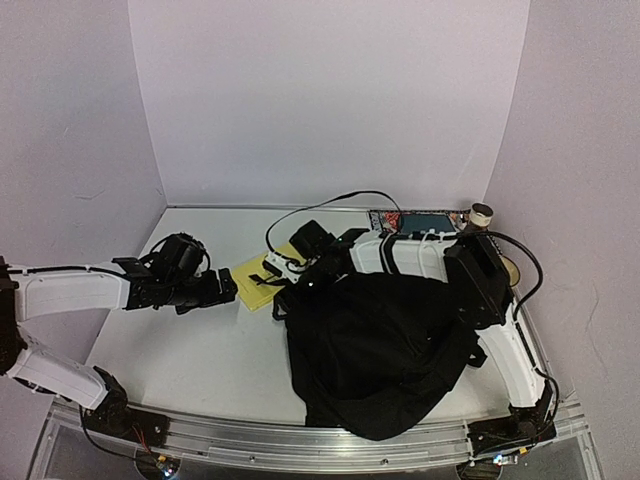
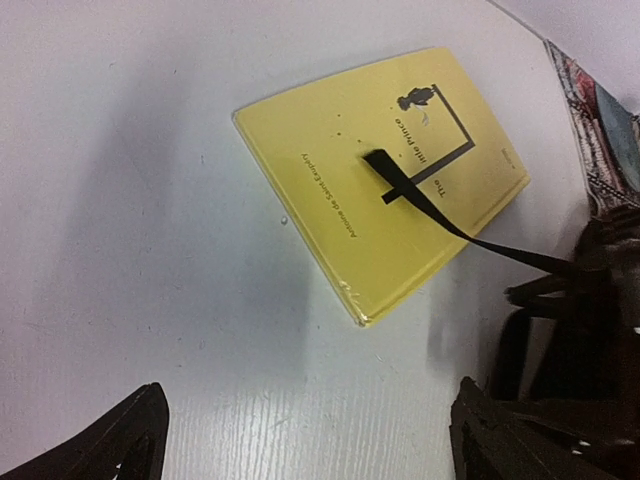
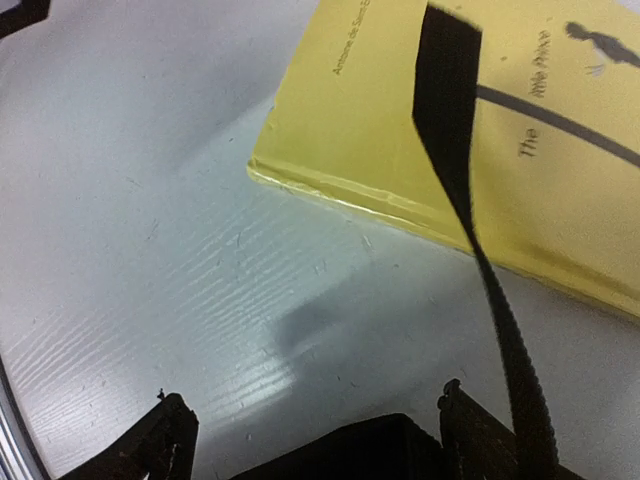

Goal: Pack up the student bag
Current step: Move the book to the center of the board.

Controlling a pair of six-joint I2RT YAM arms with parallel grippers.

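Black student bag (image 1: 375,350) beside yellow book (image 1: 255,284)

Overhead feed evenly lit, soft, slightly hazy; I get no detail in the black student bag (image 1: 380,350). Wrist cams: glare patches on the white table (image 3: 225,310), soft shadow under the yellow book (image 3: 350,110), title text blurred, fisheye bend at frame edges.
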